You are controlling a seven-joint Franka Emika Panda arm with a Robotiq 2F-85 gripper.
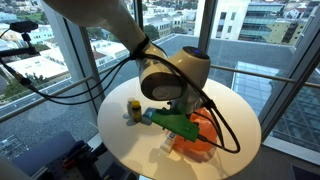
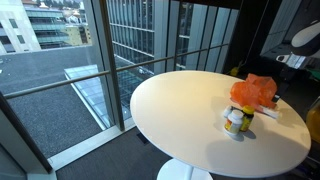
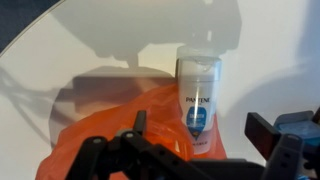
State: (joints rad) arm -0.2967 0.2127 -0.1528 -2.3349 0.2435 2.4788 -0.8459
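Observation:
In the wrist view a white Pantene bottle (image 3: 197,100) with a blue label lies on the round white table (image 3: 60,60). Its lower end rests on a crumpled orange plastic bag (image 3: 110,135). My gripper (image 3: 200,132) hangs open just above them. One dark finger stands over the bag and the other over bare table, with the bottle in line between them and untouched. In both exterior views the orange bag (image 1: 195,135) (image 2: 252,92) lies near the table's rim, and in the first the arm's grey wrist (image 1: 172,78) hangs over it.
A small yellow-and-white jar (image 1: 133,108) (image 2: 236,122) stands on the table beside the bag. The table (image 2: 180,110) stands on a pedestal next to floor-to-ceiling windows (image 2: 130,40). Black cables (image 1: 60,90) loop from the arm.

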